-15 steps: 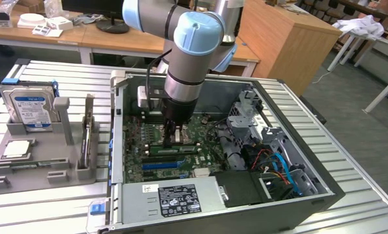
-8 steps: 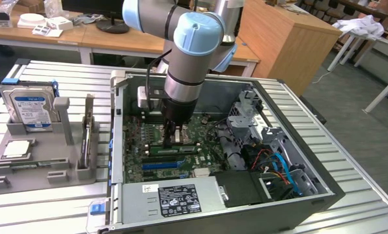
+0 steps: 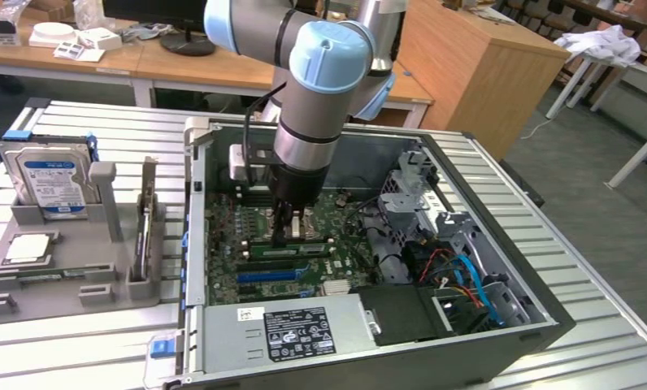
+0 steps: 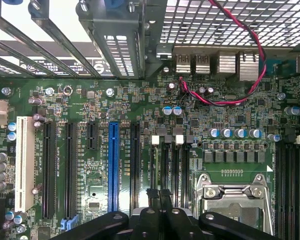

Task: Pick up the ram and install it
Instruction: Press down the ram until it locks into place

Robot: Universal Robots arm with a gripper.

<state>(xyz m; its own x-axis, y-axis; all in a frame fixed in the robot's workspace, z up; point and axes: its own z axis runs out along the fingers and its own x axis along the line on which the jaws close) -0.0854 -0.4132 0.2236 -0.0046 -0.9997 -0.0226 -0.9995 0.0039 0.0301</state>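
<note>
Currently, the arm (image 3: 313,89) is lowered into the open case (image 3: 518,325), and the gripper (image 3: 290,236) is positioned just above the motherboard (image 3: 232,280). The fingers are clenched together, and nothing is seen clamped between them.

Exterior view: the ram (image 3: 301,249) is seen as a long green strip lying along a slot directly beneath the fingertips; contact appears to be made with its upper edge, but whether it is fully seated cannot be told. A grey tray (image 3: 53,292) is located outside the case, toward the exterior view's left. A hard drive (image 3: 50,183) is held upright in it, and a processor (image 3: 28,248) is laid flat just beside the drive. A power supply (image 3: 291,329) is mounted at the near end of the case.

Wrist view: the gripper (image 4: 160,192) is shown with both tips pressed side by side over the narrow slots that lie between a blue slot (image 4: 113,165) and the socket (image 4: 235,200). The ram is partly hidden under the fingers. A red-and-black cable (image 4: 255,50) is looped above the board near the rear ports.
</note>
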